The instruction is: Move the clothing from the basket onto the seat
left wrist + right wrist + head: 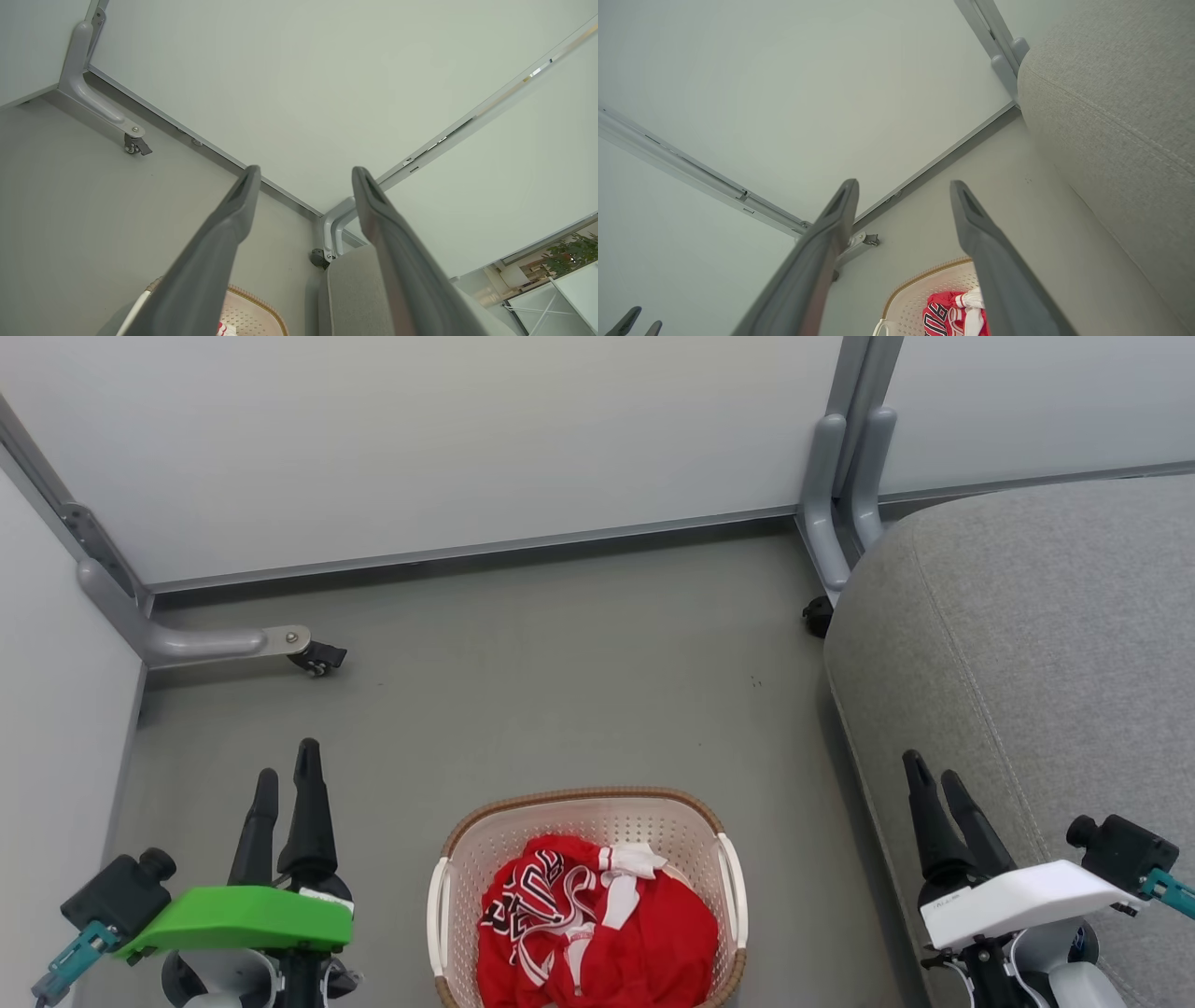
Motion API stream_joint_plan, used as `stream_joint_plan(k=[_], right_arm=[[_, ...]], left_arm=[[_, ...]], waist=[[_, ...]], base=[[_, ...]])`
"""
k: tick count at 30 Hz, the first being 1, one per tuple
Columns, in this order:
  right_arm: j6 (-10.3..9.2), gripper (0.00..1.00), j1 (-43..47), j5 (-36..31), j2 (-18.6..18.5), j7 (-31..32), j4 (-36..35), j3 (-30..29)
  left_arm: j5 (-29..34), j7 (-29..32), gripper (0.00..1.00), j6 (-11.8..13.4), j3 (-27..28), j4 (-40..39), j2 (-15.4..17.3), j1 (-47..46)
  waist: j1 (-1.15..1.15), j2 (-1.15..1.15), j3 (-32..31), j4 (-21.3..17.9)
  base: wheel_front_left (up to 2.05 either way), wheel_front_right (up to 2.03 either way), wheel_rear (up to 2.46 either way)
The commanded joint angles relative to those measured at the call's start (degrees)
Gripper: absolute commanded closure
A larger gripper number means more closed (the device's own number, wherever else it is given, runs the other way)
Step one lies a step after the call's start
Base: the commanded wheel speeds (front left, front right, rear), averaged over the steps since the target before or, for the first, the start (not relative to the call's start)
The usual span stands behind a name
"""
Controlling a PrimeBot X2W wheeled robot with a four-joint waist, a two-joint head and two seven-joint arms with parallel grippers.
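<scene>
Clothing [597,924] lies crumpled in the basket [579,797] on the floor [560,663], a red heap squarely between the two arms and closer in to the robot's body than either set of fingertips. The left pincer [287,761] and the right pincer [930,765] both stand spread and empty, fingers aimed forward at the wall panels [467,448] rather than down at the heap. By my eye neither is clearly nearer; the basket lies to the inner side of each. What tips it is the seat [1027,644]: it lies on the robot's right, with the right pincer hanging over its near edge. The heap shows no clear long axis. I'd judge either arm must reach back, inward and down, and the carry then runs rightward.
</scene>
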Motion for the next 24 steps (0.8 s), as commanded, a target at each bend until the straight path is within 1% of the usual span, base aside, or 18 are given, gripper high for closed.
stream_joint_plan(k=[1,10,15,24], right_arm=[[0.02,0.0,-0.21,-1.94,-0.39,-0.63,-1.1,0.33],[0.02,0.0,0.28,-8.57,-0.43,-2.24,-2.09,1.69],[0.02,0.0,0.68,-11.62,-0.44,-3.0,-2.28,2.23],[0.01,0.0,1.31,-17.42,-0.47,-4.39,-3.03,3.27]], left_arm=[[2.36,-0.53,0.0,-0.04,-0.31,-0.97,0.4,-0.01],[9.93,-2.12,0.0,0.38,-1.95,-2.21,0.42,0.72],[12.49,-2.91,0.0,0.76,-2.51,-2.31,0.44,1.17],[17.14,-4.27,0.0,2.44,-3.1,-2.17,0.46,1.76]], waist=[[0.0,0.0,0.04,0.01],[0.0,0.0,0.08,-0.11],[0.0,0.0,0.05,-0.12],[0.0,0.0,-0.1,-0.03]], base=[[0.0,0.0,0.0],[0.0,0.0,0.0],[0.0,0.0,0.0],[0.0,0.0,0.0]])
